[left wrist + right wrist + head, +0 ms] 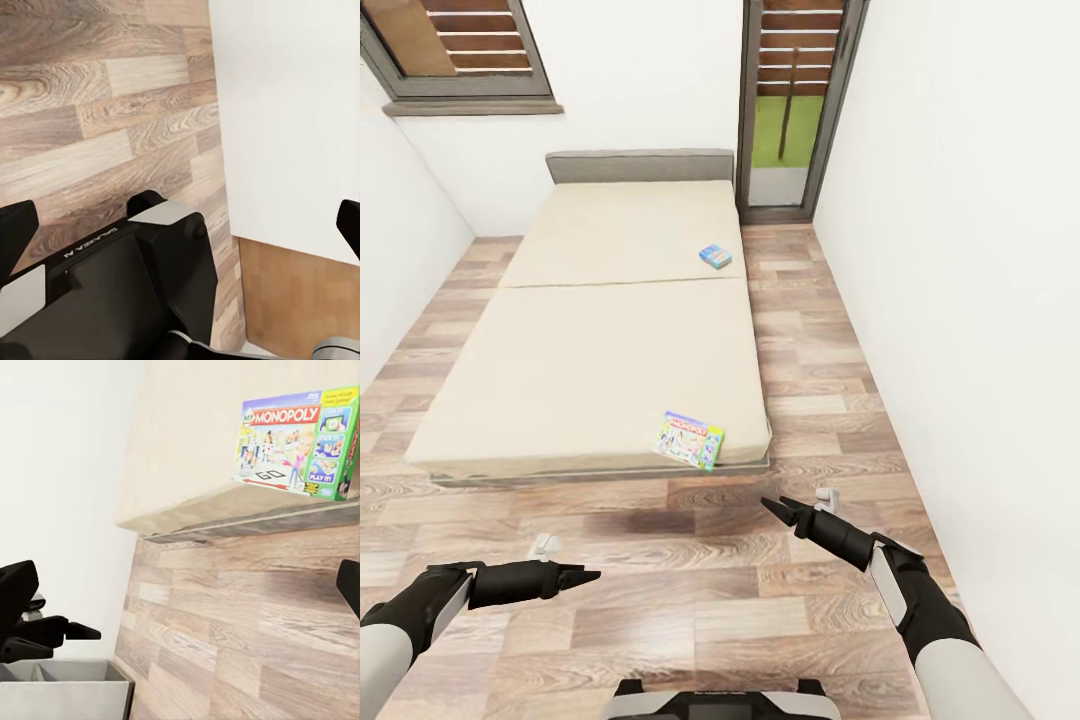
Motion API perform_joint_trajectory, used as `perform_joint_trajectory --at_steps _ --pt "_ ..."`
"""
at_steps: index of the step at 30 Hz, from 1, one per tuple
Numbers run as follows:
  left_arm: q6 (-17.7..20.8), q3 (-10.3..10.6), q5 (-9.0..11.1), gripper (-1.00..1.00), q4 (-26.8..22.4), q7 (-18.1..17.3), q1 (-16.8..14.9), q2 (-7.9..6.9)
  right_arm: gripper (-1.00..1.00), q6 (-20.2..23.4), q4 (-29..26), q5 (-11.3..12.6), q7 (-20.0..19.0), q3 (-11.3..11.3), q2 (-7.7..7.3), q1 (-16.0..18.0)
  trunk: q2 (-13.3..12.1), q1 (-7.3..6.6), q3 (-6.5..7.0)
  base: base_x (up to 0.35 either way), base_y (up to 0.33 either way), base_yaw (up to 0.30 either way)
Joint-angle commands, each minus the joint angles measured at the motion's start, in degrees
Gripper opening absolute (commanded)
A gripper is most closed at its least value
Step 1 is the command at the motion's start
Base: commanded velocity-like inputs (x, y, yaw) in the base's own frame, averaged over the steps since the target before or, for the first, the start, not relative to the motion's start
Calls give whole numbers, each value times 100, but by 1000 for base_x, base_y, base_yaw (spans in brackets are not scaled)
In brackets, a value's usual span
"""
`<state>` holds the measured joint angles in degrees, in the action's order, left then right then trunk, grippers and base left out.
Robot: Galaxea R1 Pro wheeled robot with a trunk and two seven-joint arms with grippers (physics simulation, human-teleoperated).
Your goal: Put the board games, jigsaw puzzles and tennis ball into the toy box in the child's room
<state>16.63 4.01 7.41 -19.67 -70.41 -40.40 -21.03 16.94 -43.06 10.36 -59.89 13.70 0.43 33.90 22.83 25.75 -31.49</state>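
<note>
Two board games lie on the beige bed (590,330). A green-and-purple Monopoly box (689,439) sits at the bed's near right corner, and in the right wrist view that box (300,442) rests near the mattress edge. A small blue box (715,257) lies farther back by the bed's right edge. My left gripper (585,576) hovers open over the floor, well short of the bed. My right gripper (778,508) is open too, just below and to the right of the Monopoly box, holding nothing. The table, toy box, jigsaw puzzles and tennis ball are out of view.
Wood-plank floor (690,600) lies between me and the bed. A white wall (980,300) runs close along the right. A glass door (790,110) stands at the back right and a window (460,50) at the back left. A narrow floor strip passes right of the bed.
</note>
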Motion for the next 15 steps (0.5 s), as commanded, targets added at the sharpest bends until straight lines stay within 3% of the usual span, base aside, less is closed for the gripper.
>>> perform_joint_trajectory --at_steps 1,15 --pt "60 43 56 100 -2 -8 -3 -6 100 55 -1 19 -35 19 4 3 9 3 2 0 0 0" --pt "59 45 55 100 -2 -8 -3 -6 100 55 -1 19 -98 20 1 3 9 3 135 0 0 0"
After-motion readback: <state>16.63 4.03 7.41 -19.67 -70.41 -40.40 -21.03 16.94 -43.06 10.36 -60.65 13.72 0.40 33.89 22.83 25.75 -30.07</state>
